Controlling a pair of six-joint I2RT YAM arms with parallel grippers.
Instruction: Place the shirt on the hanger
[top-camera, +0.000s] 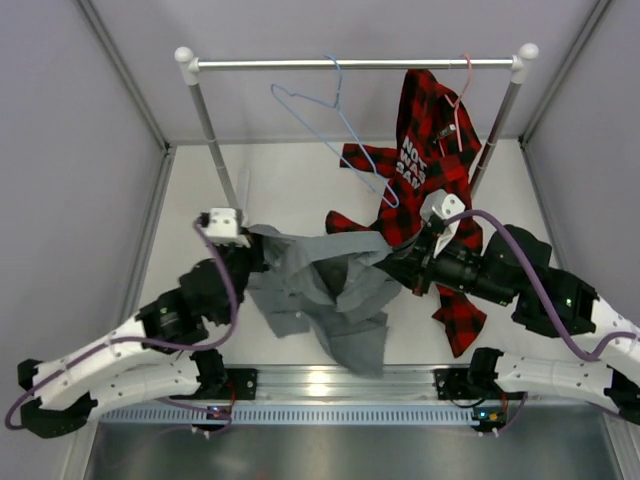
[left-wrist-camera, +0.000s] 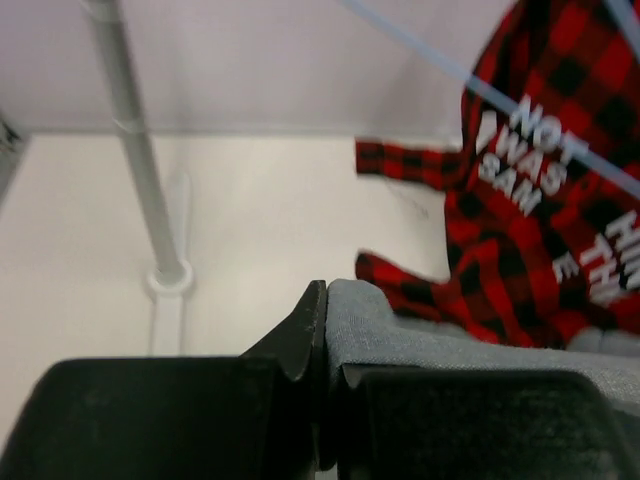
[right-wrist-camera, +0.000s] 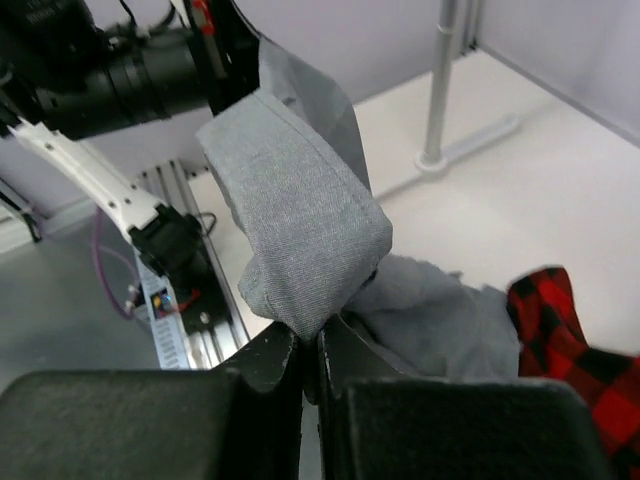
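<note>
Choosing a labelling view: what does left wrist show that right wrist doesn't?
Left wrist only: thin light-blue wire hanger, white lettering on the red-and-black plaid shirt, left gripper shut on the soft grey shirt. Right wrist only: right gripper shut on its fold, the black left arm, the metal base rail. Both: grey shirt, plaid shirt, a rack post.

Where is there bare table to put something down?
Bare table lies at the back, between the left rack post and the plaid shirt. The front middle is crowded: left claw and right claw pinch the grey shirt.
</note>
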